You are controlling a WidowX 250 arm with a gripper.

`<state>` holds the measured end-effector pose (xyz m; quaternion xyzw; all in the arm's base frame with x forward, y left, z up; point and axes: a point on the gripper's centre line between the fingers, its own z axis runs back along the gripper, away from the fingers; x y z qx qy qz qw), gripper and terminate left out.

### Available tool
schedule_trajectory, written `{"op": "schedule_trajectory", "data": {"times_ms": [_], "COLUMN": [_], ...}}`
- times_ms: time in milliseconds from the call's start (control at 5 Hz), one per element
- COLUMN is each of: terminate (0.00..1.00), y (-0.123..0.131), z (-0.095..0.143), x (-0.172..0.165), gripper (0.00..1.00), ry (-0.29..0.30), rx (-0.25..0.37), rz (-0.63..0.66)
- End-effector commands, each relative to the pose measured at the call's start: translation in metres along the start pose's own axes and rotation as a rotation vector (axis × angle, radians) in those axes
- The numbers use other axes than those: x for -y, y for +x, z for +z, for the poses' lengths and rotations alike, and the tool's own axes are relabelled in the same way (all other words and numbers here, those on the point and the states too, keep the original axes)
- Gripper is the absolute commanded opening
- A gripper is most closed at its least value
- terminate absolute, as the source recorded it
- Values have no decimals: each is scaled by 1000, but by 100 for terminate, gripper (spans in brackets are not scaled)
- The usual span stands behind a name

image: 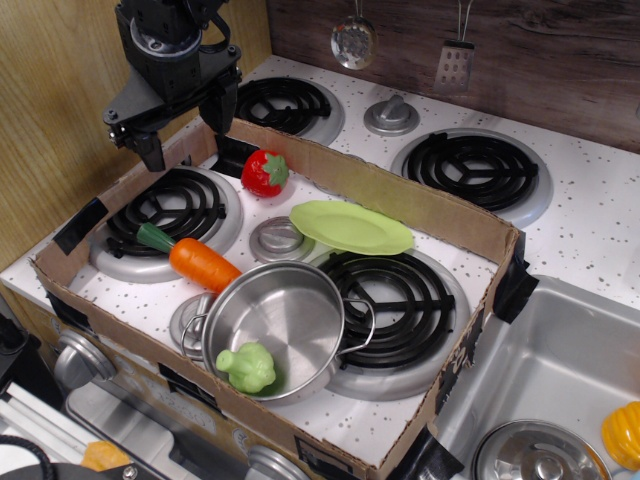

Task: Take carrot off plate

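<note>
The orange carrot point(195, 260) with its dark green stem lies on the stove top at the edge of the front left burner, next to the steel pot. The lime-green plate point(350, 228) sits empty in the middle of the stove, well right of the carrot. My gripper point(185, 135) hangs open and empty high above the left burner, near the cardboard wall, up and back from the carrot.
A cardboard wall point(400, 200) fences the stove area. A steel pot point(280, 325) at the front holds a knobbly green toy vegetable point(247, 367). A red strawberry toy point(265, 172) lies at the back. Utensils hang on the rear wall. A sink point(560, 390) is at right.
</note>
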<state>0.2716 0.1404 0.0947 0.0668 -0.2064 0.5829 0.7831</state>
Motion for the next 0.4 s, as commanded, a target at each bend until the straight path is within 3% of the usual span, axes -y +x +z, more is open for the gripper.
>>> {"op": "schedule_trajectory", "data": {"times_ms": [0,200], "terminate": [0,100], "y": [10,10], "z": [16,16], "x": [-2,-2], "gripper": [100,100], "ry": [-37,-37], "rx": [34,34], "rz": [7,7]}}
